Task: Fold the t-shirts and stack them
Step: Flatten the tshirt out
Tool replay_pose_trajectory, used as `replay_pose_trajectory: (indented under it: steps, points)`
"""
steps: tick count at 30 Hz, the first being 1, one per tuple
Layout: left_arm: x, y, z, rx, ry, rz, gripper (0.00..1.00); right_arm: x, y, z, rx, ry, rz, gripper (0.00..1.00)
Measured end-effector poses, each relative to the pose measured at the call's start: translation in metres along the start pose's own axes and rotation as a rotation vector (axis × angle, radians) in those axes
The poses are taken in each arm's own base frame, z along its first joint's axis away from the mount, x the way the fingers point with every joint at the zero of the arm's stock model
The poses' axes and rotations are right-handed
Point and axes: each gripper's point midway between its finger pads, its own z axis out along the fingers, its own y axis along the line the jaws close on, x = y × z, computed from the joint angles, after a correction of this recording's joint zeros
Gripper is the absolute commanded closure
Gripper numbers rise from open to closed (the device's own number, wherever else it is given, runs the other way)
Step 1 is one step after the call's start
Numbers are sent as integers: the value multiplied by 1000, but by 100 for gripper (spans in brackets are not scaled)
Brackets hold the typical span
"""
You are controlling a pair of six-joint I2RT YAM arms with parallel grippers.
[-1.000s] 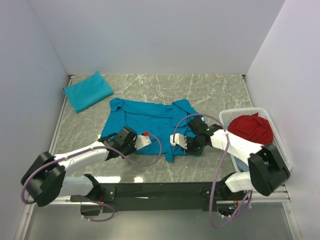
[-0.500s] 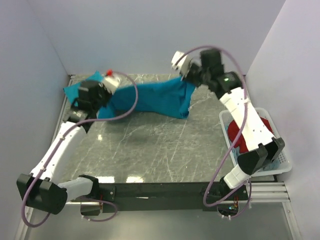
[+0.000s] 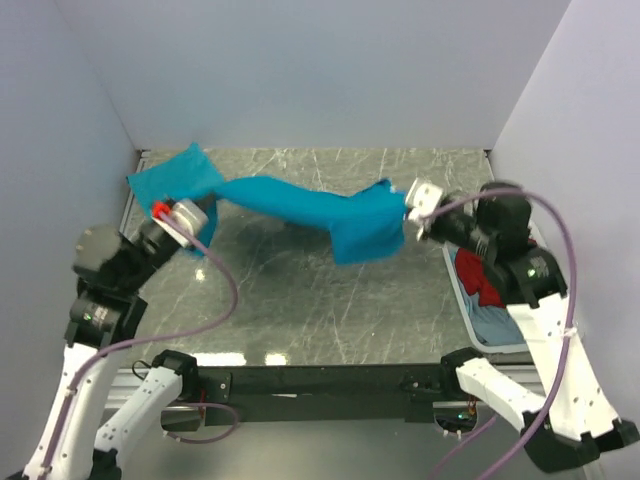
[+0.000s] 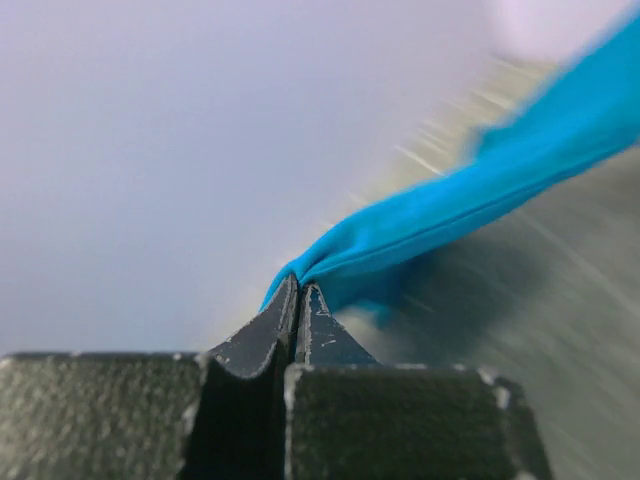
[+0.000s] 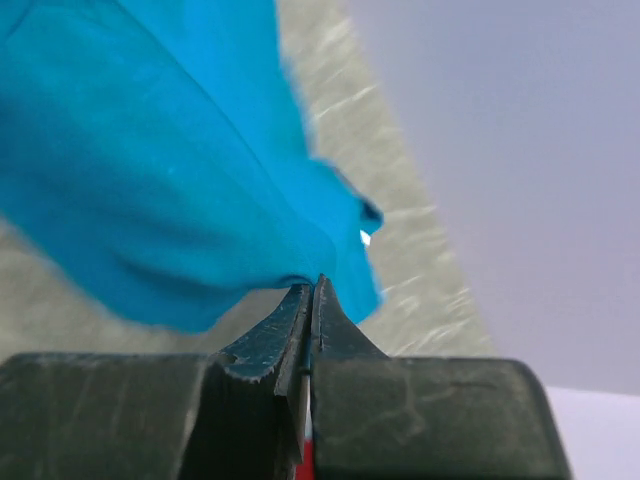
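Tabletop [image 3: 300,300]: grey marble, lying below both end effectors.

Held shirt [image 3: 300,205]: teal, strung as 1 long band from the left end effector [image 4: 300,290] to the right end effector [image 5: 313,285]. It is raised, and its shadow falls on the tabletop beneath. The band is narrow and bunched at the left end effector. It widens into a loose hanging mass just left of the right end effector. Cannot tell whether the lowest edge touches the tabletop.

Folded shirt [image 3: 160,180]: teal, flat on the tabletop just beyond the left end effector, toward the far left corner. In the top view the held shirt's left end overlaps it.

Basket [image 3: 462,305]: white, just right of and nearer than the right end effector, partly hidden by that arm. Red cloth [image 3: 480,275] lies inside.

Left end effector: fingers pressed together, pinching a bunched edge of the held shirt at the tips.

Right end effector: fingers together, clamping the held shirt's other end. A thin layer of cloth shows between them.
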Motion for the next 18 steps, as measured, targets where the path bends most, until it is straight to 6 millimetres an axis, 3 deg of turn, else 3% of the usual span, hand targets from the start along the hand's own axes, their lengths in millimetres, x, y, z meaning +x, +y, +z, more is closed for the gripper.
replay_pose_trajectory:
  steps: [3, 5, 6, 8, 10, 13, 14, 16, 18]
  points:
    - [60, -64, -14, 194, 105, -135, 98, 61, 53, -3, -116, 113, 10, 100]
    - [98, -112, -33, 340, 195, -256, 78, 101, 90, -7, -211, 205, 26, 100]
    - [112, -134, -44, 414, 240, -311, 65, 121, 109, -10, -266, 260, 37, 84]
    - [120, -162, -66, 514, 291, -385, 56, 150, 139, -22, -346, 347, 58, 68]
    - [106, -168, -76, 535, 253, -405, 46, 160, 151, -32, -379, 386, 57, 58]
    - [75, -159, -83, 511, 164, -379, 42, 159, 149, -36, -364, 389, 44, 53]
    - [59, -150, -81, 490, 123, -357, 41, 158, 148, -36, -359, 386, 42, 53]
    - [49, -139, -74, 454, 104, -353, 36, 157, 146, -34, -359, 382, 46, 52]
    - [54, -125, -59, 384, 136, -386, 29, 156, 141, -25, -358, 380, 74, 52]
